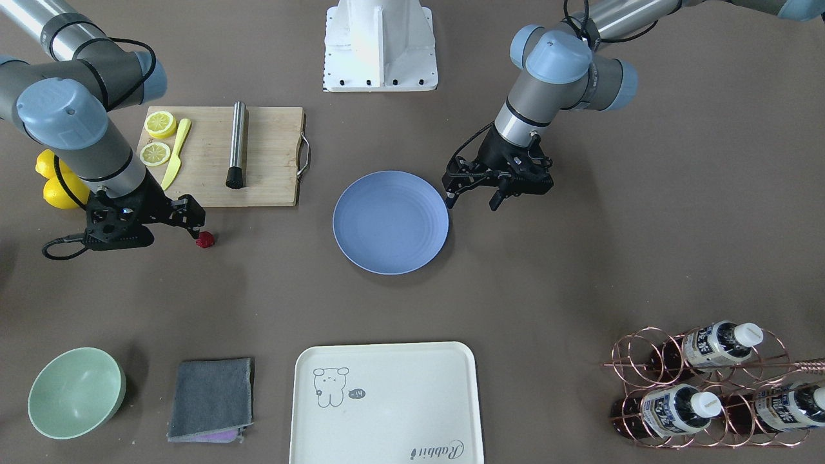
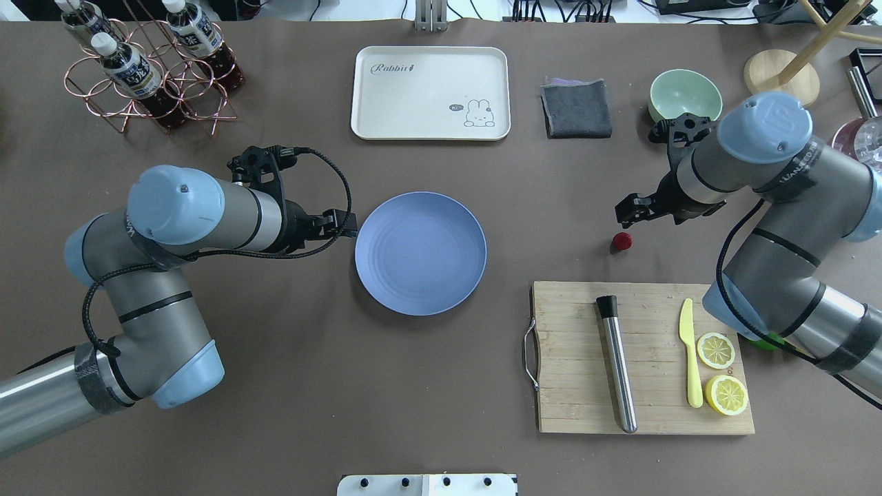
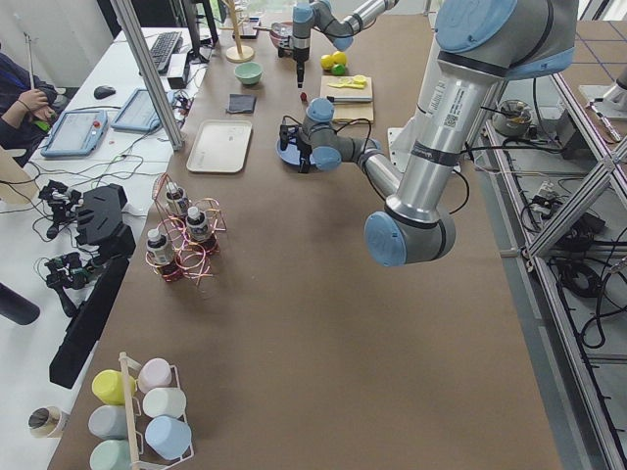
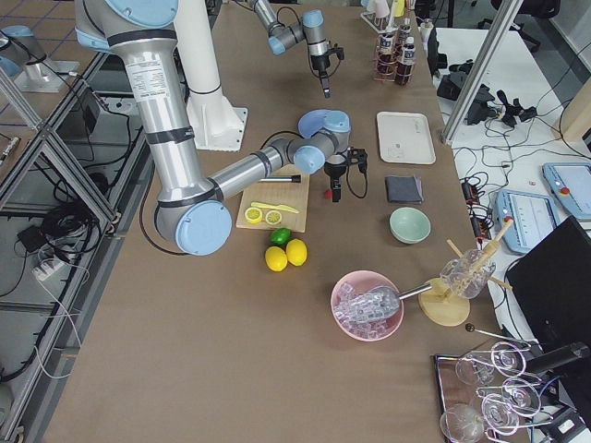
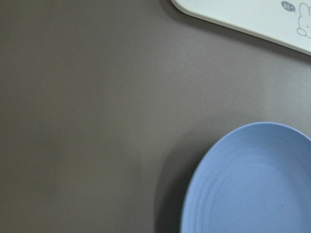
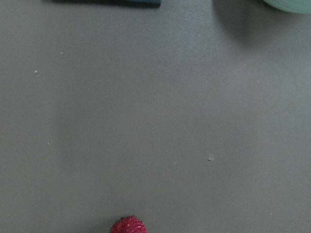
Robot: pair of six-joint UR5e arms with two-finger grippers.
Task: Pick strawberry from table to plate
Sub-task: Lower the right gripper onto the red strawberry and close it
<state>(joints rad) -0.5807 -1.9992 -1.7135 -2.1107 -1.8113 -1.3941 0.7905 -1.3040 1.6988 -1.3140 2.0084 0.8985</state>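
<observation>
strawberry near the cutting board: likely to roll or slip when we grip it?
The strawberry is small and roundish, so an off-centre nudge would probably roll it on the flat table. Its bumpy surface should offer some grip, so it is likely not slippery. It is probably light; whether it is soft or rigid cannot be told.

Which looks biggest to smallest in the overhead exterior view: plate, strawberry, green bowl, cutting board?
1. cutting board
2. plate
3. green bowl
4. strawberry
The bowl lies farther from the camera, but the gaps look wide enough.
</observation>
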